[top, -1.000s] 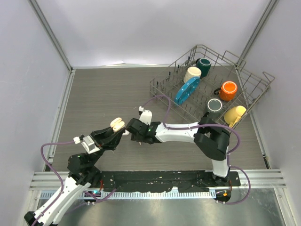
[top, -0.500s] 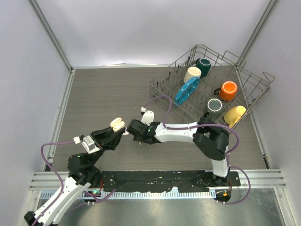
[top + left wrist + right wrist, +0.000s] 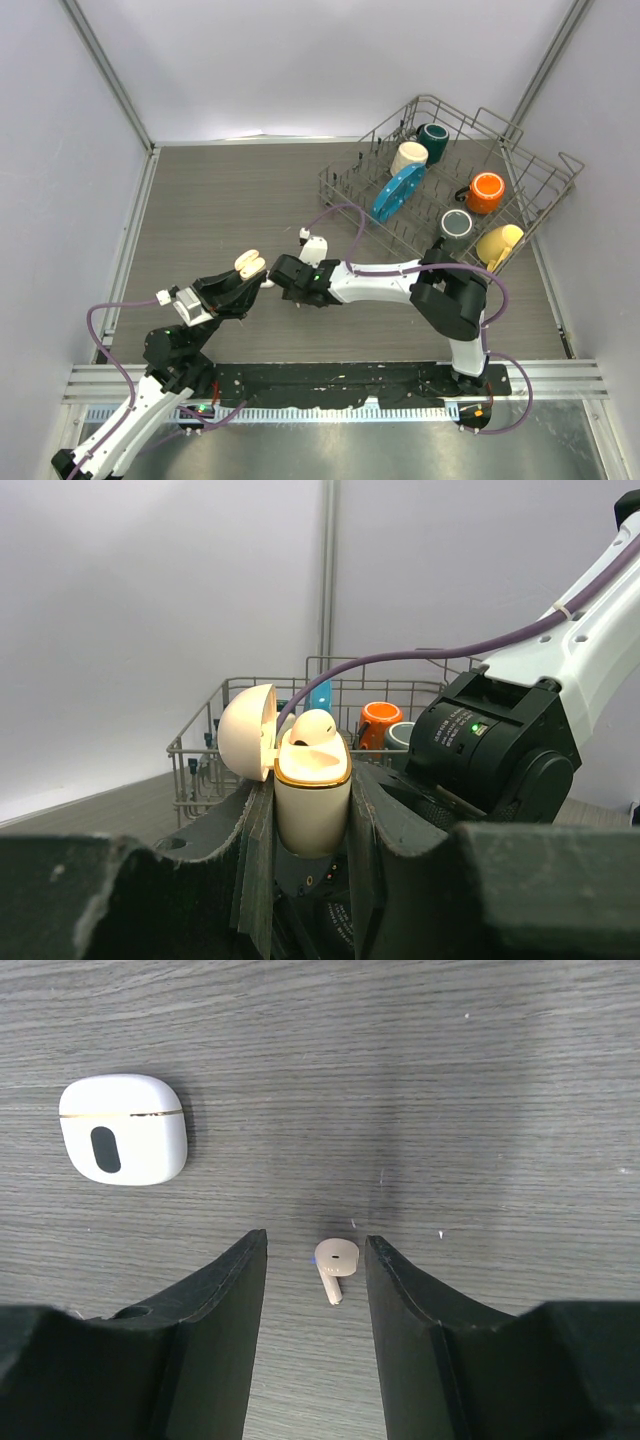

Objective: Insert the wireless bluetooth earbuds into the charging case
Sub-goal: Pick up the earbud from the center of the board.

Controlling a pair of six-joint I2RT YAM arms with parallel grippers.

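The right gripper (image 3: 315,1245) hangs over the grey wood-grain table (image 3: 480,1080), its 2 black fingers (image 3: 225,1300) partly open and holding nothing. A small peach-beige stemmed plastic earbud (image 3: 335,1263) lies flat on the boards directly beneath the gap, a little nearer the finger on the right of the wrist view. Its rounded head points away from the wrist and its stem runs back toward it, so the long axis lies along the fingers and across their closing line. Whether the tips have reached the table cannot be told.

Just beside it, the left gripper (image 3: 310,820) is clamped on the body of a peach-beige, gold-rimmed charging case (image 3: 312,790) held upright, with the domed lid (image 3: 248,730) swung open to one side. 1 matching earbud (image 3: 315,728) already sits in it.

The right arm is the nearer to the loose earbud, and the left is busy with the case, so the pick looks to be the right arm's job. A straight descent and a squeeze across the stem should do it.

A closed white rounded case (image 3: 123,1128) lies on the table well to the side. It shows a thin gold seam and a dark oval mark, and no brand name or lettering can be read anywhere.
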